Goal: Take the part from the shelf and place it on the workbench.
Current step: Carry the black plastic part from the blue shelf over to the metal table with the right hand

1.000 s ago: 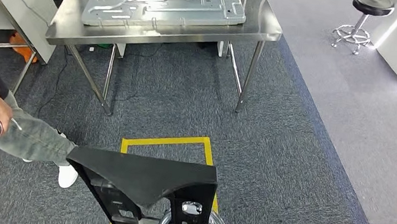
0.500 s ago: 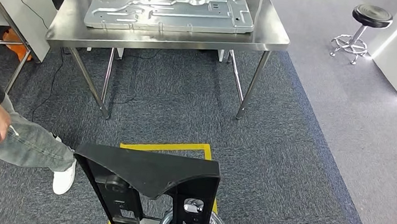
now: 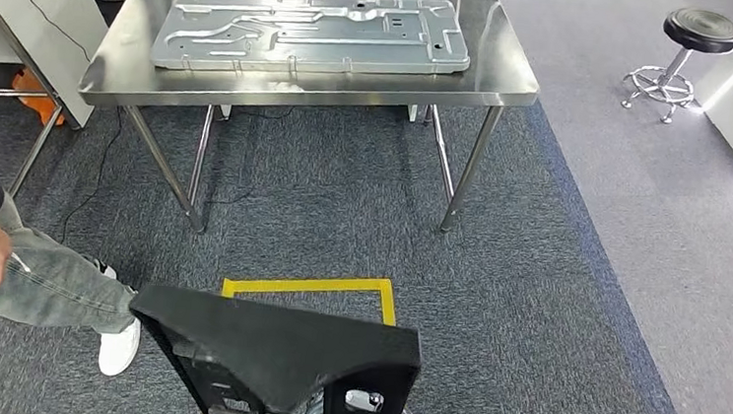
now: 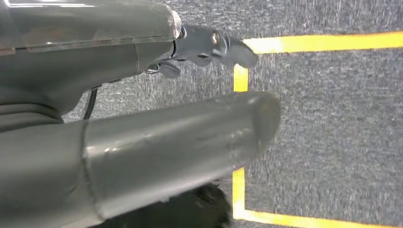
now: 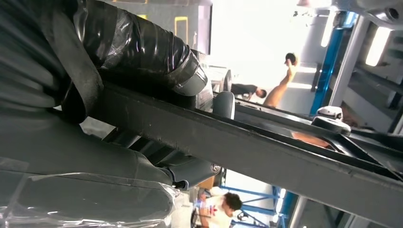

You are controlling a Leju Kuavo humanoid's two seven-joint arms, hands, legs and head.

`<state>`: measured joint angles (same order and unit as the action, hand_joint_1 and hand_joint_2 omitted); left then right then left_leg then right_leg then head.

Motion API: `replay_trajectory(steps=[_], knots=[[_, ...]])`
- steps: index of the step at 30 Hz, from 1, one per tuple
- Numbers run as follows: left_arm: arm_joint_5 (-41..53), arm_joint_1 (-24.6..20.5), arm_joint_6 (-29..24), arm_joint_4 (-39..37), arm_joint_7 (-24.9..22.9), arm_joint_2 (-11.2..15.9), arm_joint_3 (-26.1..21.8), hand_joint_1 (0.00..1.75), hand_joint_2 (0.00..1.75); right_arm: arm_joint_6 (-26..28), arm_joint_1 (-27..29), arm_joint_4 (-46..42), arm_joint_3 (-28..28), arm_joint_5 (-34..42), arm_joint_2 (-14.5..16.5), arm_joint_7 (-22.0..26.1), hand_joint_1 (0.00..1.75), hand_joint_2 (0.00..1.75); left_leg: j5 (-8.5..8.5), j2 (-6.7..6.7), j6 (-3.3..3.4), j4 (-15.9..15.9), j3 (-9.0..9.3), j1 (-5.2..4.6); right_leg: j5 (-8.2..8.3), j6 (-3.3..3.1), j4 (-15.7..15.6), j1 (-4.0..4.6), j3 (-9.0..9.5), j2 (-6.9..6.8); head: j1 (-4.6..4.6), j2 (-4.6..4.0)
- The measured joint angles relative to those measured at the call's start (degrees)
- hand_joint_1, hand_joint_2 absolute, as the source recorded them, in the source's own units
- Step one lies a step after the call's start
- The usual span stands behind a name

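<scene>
A black, flat-topped part (image 3: 272,348) with a cut-out frame fills the bottom of the head view, carried low in front of me. In the right wrist view my right hand (image 5: 95,61), wrapped in black tape, grips a dark bar of the part (image 5: 266,152). My left hand (image 4: 142,118) hangs over the carpet with its thumb and fingers apart and nothing in them. The steel workbench (image 3: 506,75) stands ahead, across a stretch of carpet. A large stamped metal panel (image 3: 312,30) lies on it.
A person (image 3: 31,279) in jeans and a white shoe stands close at my left, holding a small tool. A yellow tape square (image 3: 307,287) marks the carpet just ahead of the part. A stool (image 3: 691,50) stands far right, a grey cabinet (image 3: 22,12) far left.
The whole picture has shifted as the camera moved; the workbench now sits a little lower in the frame. The black part stays held in front of me.
</scene>
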<state>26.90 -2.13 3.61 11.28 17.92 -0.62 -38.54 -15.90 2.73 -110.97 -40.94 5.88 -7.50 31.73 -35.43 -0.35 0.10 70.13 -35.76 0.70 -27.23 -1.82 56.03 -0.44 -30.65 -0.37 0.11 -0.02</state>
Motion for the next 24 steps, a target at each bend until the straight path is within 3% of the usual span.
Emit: replay_trajectory(steps=[1, 2, 3, 5, 6, 7, 11, 13, 15, 16, 17, 18, 20, 21, 22, 24], knots=[[0.01, 0.14, -0.01, 0.00, 0.00, 0.05, -0.13, 0.00, 0.00, 0.27, 0.15, -0.22, 0.00, -0.25, -0.07, 0.14, 1.73, 1.75, -0.27, 0.01, -0.33, 2.66, -1.95, 0.23, -0.38, 0.07, 0.02, -0.05, 0.36, 0.03, 0.00, 0.00], [0.01, 0.27, -0.01, 0.00, 0.00, 0.09, -0.26, 0.00, 0.00, 0.48, 0.27, -0.45, 0.00, -0.39, -0.15, 0.21, 1.73, 1.75, 0.67, 0.03, -0.63, 3.27, -2.95, 0.48, -0.81, 0.22, 0.07, -0.15, 0.83, 0.08, 0.00, 0.00], [0.01, 0.36, -0.01, 0.00, 0.00, 0.13, -0.40, 0.00, 0.00, 0.65, 0.36, -0.68, 0.00, -0.45, -0.21, 0.25, 1.73, 1.75, 2.82, 0.06, -0.93, 1.58, -2.82, 0.74, -1.33, 0.48, 0.17, -0.32, 1.42, 0.15, 0.00, 0.00], [0.01, 0.43, 0.00, -0.02, -0.01, 0.15, -0.60, 0.00, 0.00, 0.96, 0.59, -1.21, 0.00, -0.57, -0.26, 0.25, 1.73, 1.75, 7.86, 0.22, -1.44, -5.56, -0.33, 1.08, -2.57, 1.27, 0.44, -0.63, 2.73, 0.23, 0.00, 0.00], [0.02, 0.44, 0.00, -0.03, -0.01, 0.15, -0.67, 0.00, 0.00, 1.21, 0.76, -1.51, 0.00, -0.65, -0.26, 0.24, 1.73, 1.75, 9.09, 0.28, -1.39, -8.75, 1.01, 1.05, -3.16, 1.75, 0.64, -0.67, 3.14, 0.25, 0.00, 0.00], [0.03, 0.43, -0.01, -0.05, -0.01, 0.15, -0.70, 0.00, 0.00, 1.46, 0.96, -1.88, 0.00, -0.78, -0.27, 0.22, 1.73, 1.75, 9.38, 0.31, -1.08, -10.56, 1.85, 0.93, -3.57, 2.19, 0.69, -0.64, 3.41, 0.26, 0.01, 0.00], [0.15, 0.48, 0.00, -0.05, 0.03, 0.30, -0.74, 0.00, 0.00, 1.79, 1.36, -3.07, 0.00, -1.19, -0.37, 0.19, 1.73, 1.75, 8.31, 0.20, 1.07, -11.96, 3.03, 0.63, -4.39, 3.44, 0.36, -0.69, 4.08, 0.21, 0.01, 0.01], [0.21, 0.43, 0.01, -0.04, 0.16, 0.32, -0.74, 0.00, 0.00, 1.94, 1.34, -3.42, 0.00, -1.25, -0.41, 0.19, 1.73, 1.75, 8.06, 0.20, 1.92, -12.42, 3.77, 0.69, -6.26, 3.76, 4.42, -0.80, 2.26, 0.20, 0.03, 0.01], [0.26, 0.31, 0.02, -0.04, 0.31, 0.36, -0.74, 0.00, 0.00, 2.27, 1.31, -3.56, 0.00, -1.23, -0.46, 0.19, 1.73, 1.75, 7.54, 0.19, 2.42, -12.44, 4.24, 0.45, -8.63, 3.82, 12.24, -0.79, -2.61, 0.23, 0.03, 0.00], [0.28, 0.28, 0.03, -0.04, 0.38, 0.40, -0.76, 0.00, 0.00, 2.42, 1.32, -3.58, 0.00, -1.20, -0.49, 0.19, 1.73, 1.75, 7.23, 0.14, 2.54, -12.43, 4.54, 0.29, -8.99, 3.77, 15.39, -0.78, -5.04, 0.23, 0.03, 0.00], [0.28, 0.27, 0.04, -0.04, 0.43, 0.43, -0.78, 0.00, 0.00, 2.51, 1.32, -3.58, 0.00, -1.18, -0.51, 0.18, 1.73, 1.75, 6.87, 0.06, 2.57, -12.42, 4.97, 0.14, -8.27, 3.63, 16.77, -0.73, -6.68, 0.23, 0.02, 0.00], [0.29, 0.28, 0.05, -0.04, 0.47, 0.46, -0.79, 0.00, 0.00, 2.55, 1.31, -3.58, 0.00, -1.14, -0.52, 0.18, 1.73, 1.75, 6.47, -0.04, 2.55, -12.45, 5.54, 0.00, -6.48, 3.37, 16.05, -0.61, -7.24, 0.24, 0.03, 0.00], [0.29, 0.28, 0.08, -0.05, 0.49, 0.48, -0.80, 0.00, 0.00, 2.57, 1.26, -3.58, 0.00, -1.11, -0.53, 0.18, 1.73, 1.75, 5.63, -0.24, 2.44, -12.69, 6.97, -0.13, -1.21, 2.30, 9.73, -0.02, -5.63, 0.31, 0.03, 0.00], [0.29, 0.24, 0.11, -0.05, 0.50, 0.46, -0.80, 0.00, 0.00, 2.57, 1.23, -3.60, 0.00, -1.10, -0.53, 0.17, 1.73, 1.75, 5.22, -0.33, 2.26, -12.82, 7.51, -0.22, 0.56, 1.67, 6.42, 0.34, -4.46, 0.32, 0.02, 0.00], [0.29, 0.17, 0.14, -0.06, 0.52, 0.44, -0.80, 0.00, 0.00, 2.57, 1.20, -3.63, 0.00, -1.09, -0.54, 0.18, 1.73, 1.75, 4.90, -0.40, 2.04, -12.93, 7.81, -0.21, 1.44, 1.21, 4.05, 0.65, -3.59, 0.32, 0.03, 0.00], [0.29, 0.05, 0.17, -0.07, 0.56, 0.42, -0.80, 0.00, 0.00, 2.57, 1.18, -3.73, 0.00, -1.07, -0.54, 0.17, 1.73, 1.75, 4.51, -0.37, 1.48, -13.18, 7.94, -0.15, 1.08, 0.79, 2.62, 0.96, -3.12, 0.38, 0.07, 0.00]])
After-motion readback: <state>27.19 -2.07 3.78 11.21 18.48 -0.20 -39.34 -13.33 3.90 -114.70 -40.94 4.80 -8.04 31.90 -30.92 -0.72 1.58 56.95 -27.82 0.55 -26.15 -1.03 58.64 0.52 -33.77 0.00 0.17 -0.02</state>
